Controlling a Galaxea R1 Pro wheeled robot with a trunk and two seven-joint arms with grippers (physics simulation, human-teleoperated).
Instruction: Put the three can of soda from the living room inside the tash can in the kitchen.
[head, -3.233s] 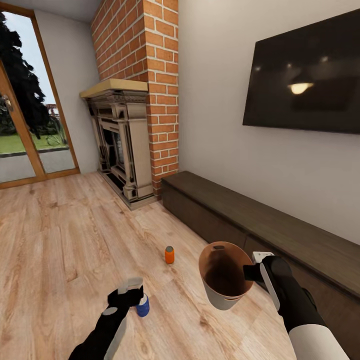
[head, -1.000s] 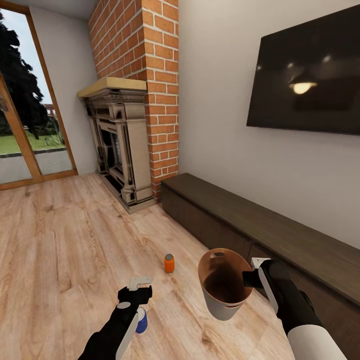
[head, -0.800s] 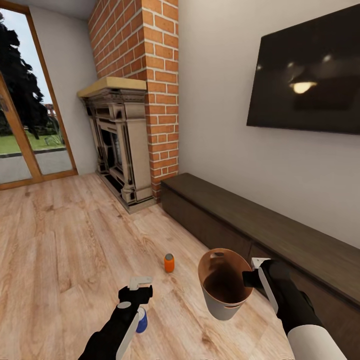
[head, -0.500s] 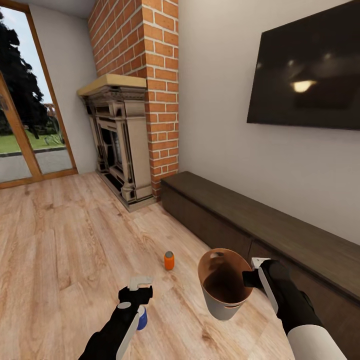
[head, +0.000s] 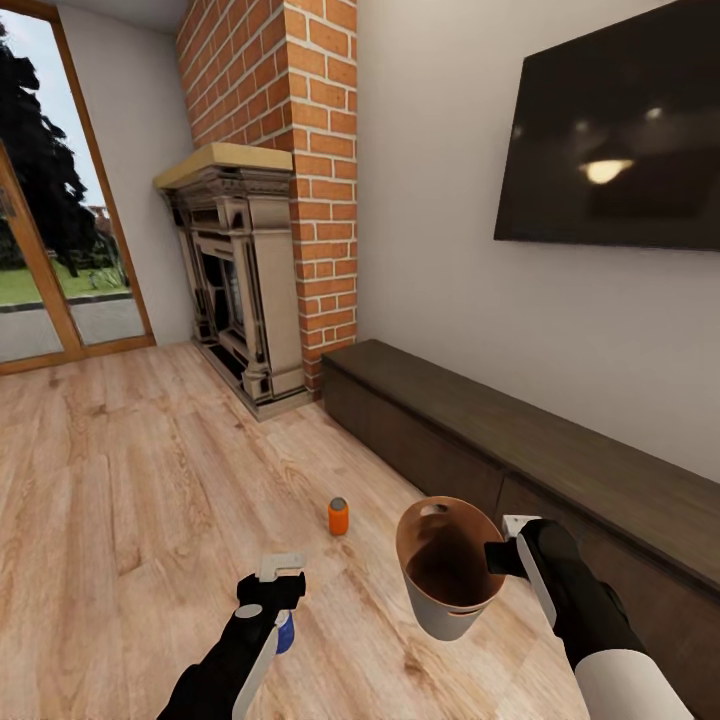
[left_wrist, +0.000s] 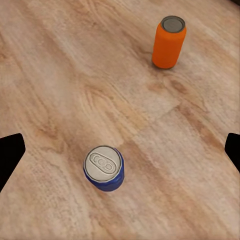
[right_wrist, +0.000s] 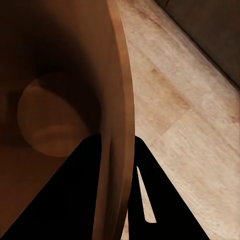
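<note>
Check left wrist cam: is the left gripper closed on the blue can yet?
No. The blue can stands upright on the floor, untouched, with the left gripper fingers spread wide at either side of it.

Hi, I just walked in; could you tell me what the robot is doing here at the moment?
It is collecting soda cans in the living room. Its right gripper is clamped on the rim of the trash can, held tilted above the wood floor, and no can shows inside it. The left gripper hovers open over the blue can, which stands upright on the floor, not yet grasped. An orange can stands further off, toward the dark cabinet and the brick fireplace.
</note>
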